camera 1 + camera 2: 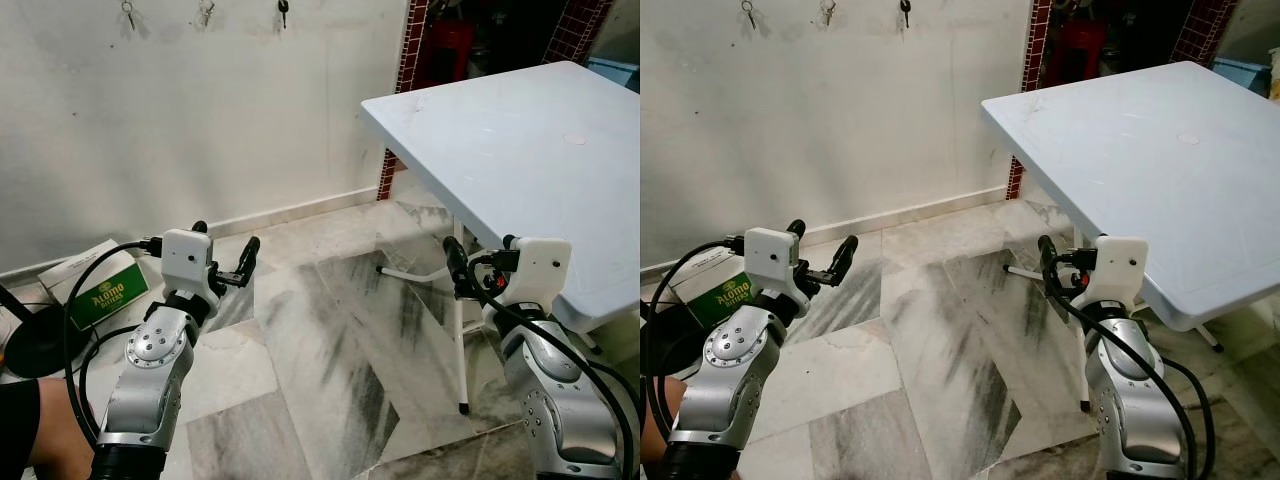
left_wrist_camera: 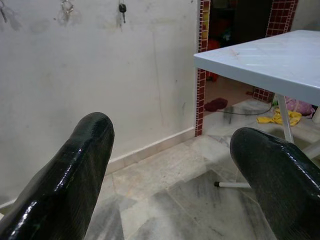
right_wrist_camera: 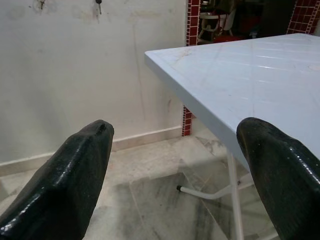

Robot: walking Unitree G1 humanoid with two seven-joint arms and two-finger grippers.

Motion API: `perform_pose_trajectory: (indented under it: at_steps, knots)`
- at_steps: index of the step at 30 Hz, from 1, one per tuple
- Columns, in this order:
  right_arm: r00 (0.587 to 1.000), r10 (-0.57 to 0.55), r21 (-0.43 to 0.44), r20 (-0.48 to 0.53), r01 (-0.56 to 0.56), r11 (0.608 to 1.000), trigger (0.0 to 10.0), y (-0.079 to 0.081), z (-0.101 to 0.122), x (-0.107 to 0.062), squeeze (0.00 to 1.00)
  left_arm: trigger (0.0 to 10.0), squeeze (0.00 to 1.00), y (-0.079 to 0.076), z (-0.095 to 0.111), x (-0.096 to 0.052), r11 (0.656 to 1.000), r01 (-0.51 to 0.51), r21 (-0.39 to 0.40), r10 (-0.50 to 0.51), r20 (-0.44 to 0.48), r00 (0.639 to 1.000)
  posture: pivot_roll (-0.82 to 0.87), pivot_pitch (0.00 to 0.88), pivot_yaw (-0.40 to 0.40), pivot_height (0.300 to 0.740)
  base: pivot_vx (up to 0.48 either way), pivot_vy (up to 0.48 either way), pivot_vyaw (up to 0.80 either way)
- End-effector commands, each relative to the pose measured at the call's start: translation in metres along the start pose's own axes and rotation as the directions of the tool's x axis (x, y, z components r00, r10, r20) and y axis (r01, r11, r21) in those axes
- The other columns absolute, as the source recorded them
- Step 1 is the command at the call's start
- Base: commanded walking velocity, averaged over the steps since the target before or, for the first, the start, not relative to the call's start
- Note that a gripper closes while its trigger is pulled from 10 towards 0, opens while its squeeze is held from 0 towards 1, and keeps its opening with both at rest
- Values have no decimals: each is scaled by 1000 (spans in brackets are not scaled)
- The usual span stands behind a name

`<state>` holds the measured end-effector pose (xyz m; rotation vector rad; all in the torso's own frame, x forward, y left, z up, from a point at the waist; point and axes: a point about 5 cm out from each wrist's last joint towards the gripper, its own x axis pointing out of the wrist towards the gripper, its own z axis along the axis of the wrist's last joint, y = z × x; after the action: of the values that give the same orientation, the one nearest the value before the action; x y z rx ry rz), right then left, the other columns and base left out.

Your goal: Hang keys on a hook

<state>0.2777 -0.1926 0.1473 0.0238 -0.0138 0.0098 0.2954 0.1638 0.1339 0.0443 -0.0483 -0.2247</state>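
Keys are hanging high on the white wall [image 1: 200, 110], three small sets in a row near its top edge: a pale one [image 1: 128, 12], a silvery bunch [image 1: 206, 12] beside it, and a dark-headed key [image 1: 283, 10] nearest the red-tiled door post [image 1: 408, 60]. Each is dangling from its own spot on the wall; the hooks themselves are too small to make out.

Well below the keys, the left gripper [image 1: 224, 256] is pointing toward the wall with its two black fingers [image 2: 75, 175] spread wide apart and gripping nothing. Its silver arm is bending up at the elbow from the lower edge of the head view, with black cables looping beside it.

The right gripper [image 1: 1048, 262] is sitting farther from the wall, just above the edge of the white plastic table [image 1: 520, 140], its fingers [image 3: 70, 175] likewise parted wide with nothing between them. That arm is also bending upward, forearm raised, wrist housing higher than the table's rim.

Down at the foot of the wall, a cardboard box with a green label [image 1: 95, 285] is lying on the marble floor [image 1: 320, 360], close to the left arm. A white table leg [image 1: 462, 350] is standing on the floor beside the right arm.
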Motion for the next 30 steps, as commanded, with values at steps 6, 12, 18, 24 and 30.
perform_pose_trajectory:
  at_steps: [6, 12, 18, 24, 30]
  knots:
    - [1000, 7, 4, 20, -7, 1000, 10000, 4, 5, 0, 0, 10000, 0, 4, 2, 0, 1000, -13, 0, 13, -2, 1000, -29, 0, 46, 740, 0, 0, -70]
    - [1000, 6, 5, 14, -6, 1000, 10000, 4, 4, -1, 0, 10000, 0, 4, 2, 0, 1000, -12, -4, 12, 0, 1000, -29, 0, 46, 740, 0, 0, 0]
    - [1000, 7, 5, 12, -7, 1000, 10000, 4, 3, -1, 0, 10000, 0, 4, 2, 0, 1000, -8, -9, 8, -1, 1000, -28, 0, 45, 740, 0, 0, 0]
    - [1000, 8, 4, 6, -8, 1000, 10000, 5, 2, -1, 0, 10000, 0, 2, 2, 0, 999, -10, -35, 10, 3, 1000, -29, 0, 44, 740, 0, -42, 0]
    - [1000, 10, 4, 6, -10, 1000, 10000, 5, 2, -1, 0, 10000, 0, 4, 1, 0, 999, -22, -47, 22, -2, 1000, -29, 0, 44, 740, 0, 0, 0]
